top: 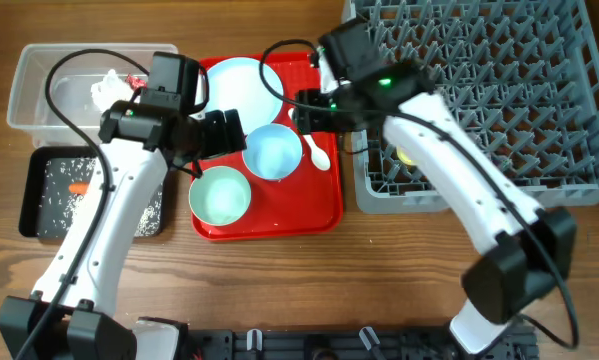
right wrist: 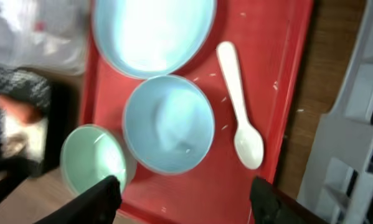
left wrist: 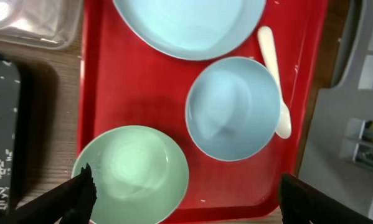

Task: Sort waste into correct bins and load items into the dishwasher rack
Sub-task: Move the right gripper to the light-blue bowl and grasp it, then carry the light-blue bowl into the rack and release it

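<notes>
A light blue plate (top: 241,90), a light blue bowl (top: 274,152), a pale green bowl (top: 220,195) and a white spoon (top: 319,155) lie on the red tray (top: 269,222). My left gripper (top: 224,132) is open and empty above the tray, between plate and green bowl (left wrist: 133,174); its fingers (left wrist: 186,199) are spread wide. My right gripper (top: 304,108) is open and empty above the tray's right side, over the blue bowl (right wrist: 167,124) and spoon (right wrist: 239,106). A yellow cup (top: 407,157) sits in the grey rack (top: 499,90).
The clear tub (top: 39,90) at the back left holds crumpled white paper (top: 109,90) and a red-and-white wrapper (top: 137,80). The black tray (top: 39,200) below it holds loose rice and an orange carrot piece (top: 77,187). The rack stands right beside the red tray.
</notes>
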Robot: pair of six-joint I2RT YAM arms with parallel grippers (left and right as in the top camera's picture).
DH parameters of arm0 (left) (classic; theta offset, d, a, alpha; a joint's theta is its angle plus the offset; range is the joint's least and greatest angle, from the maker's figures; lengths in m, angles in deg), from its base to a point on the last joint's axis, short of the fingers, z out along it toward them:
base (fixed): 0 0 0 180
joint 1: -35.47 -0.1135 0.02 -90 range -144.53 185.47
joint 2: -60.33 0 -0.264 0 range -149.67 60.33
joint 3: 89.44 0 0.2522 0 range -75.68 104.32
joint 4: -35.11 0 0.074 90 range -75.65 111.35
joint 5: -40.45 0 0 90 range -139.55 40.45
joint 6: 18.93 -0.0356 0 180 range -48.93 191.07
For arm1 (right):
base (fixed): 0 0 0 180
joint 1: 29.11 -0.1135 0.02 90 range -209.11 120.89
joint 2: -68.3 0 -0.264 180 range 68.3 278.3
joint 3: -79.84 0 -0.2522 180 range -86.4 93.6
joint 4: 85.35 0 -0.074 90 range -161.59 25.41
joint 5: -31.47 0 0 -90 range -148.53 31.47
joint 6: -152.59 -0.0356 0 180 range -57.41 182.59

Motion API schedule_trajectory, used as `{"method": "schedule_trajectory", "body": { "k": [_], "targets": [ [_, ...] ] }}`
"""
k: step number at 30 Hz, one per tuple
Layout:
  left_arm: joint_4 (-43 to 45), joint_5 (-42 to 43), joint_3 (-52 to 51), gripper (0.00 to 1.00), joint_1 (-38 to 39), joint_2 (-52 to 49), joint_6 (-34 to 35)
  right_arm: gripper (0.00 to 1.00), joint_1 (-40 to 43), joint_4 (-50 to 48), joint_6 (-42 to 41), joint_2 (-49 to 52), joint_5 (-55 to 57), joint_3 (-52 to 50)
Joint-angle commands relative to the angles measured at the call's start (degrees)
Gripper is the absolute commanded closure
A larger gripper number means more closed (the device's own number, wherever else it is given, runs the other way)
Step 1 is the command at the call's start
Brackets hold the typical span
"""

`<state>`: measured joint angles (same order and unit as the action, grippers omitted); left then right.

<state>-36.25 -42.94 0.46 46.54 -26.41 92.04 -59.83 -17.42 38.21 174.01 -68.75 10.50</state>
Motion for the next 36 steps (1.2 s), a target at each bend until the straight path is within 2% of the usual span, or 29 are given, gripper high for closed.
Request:
{"method": "schedule_trajectory", "body": {
  "k": [1,4,8,12,16,18,20,21,27,31,33,36],
  "targets": [
    [0.3,-3.5,-0.1,0.00,-3.4,-0.5,3.9,0.33,-2.1,-1.5,-6.9,5.6,4.9,0.2],
    [0.6,-3.5,-0.1,0.00,-6.4,-0.5,3.9,0.37,-2.3,-1.9,-7.4,10.8,2.7,0.2],
    [1.8,-3.5,-0.1,0.00,-8.6,-0.5,3.9,0.50,-2.3,-1.9,-8.9,15.8,1.1,0.2],
    [2.1,-3.5,-0.1,0.00,-8.7,-0.5,3.9,0.66,-2.7,-2.6,-8.8,18.0,0.9,0.0],
    [2.1,-3.5,-0.1,0.00,-8.7,-0.5,3.9,0.75,-4.1,-2.9,-8.6,19.1,1.0,-0.2],
    [2.1,-3.5,-0.1,0.00,-8.7,-0.5,3.9,0.82,-4.5,-3.0,-8.6,19.5,1.0,-0.2],
    [2.1,-3.5,-0.1,0.00,-8.7,-0.5,3.9,0.84,-4.7,-3.6,-8.6,19.8,1.2,-1.0],
    [2.1,-3.5,-0.1,0.00,-8.7,-0.5,3.9,0.94,-4.7,-3.9,-8.6,19.8,1.6,-1.6],
    [2.1,-3.5,-0.1,0.00,-8.7,-0.5,3.9,0.96,-2.0,-2.9,-8.0,15.7,2.8,-1.1],
    [2.1,-3.5,-0.1,0.00,-8.7,-0.5,3.9,0.96,5.5,-0.6,-0.9,2.8,0.3,2.8],
    [2.1,-3.5,-0.1,0.00,-8.7,-0.5,3.9,0.96,8.6,-2.7,-1.1,-4.1,8.7,3.7],
    [2.1,-3.5,-0.1,0.00,-8.7,-0.5,3.9,0.96,9.8,-8.6,-1.1,-8.3,31.7,3.7]
  ]
}}
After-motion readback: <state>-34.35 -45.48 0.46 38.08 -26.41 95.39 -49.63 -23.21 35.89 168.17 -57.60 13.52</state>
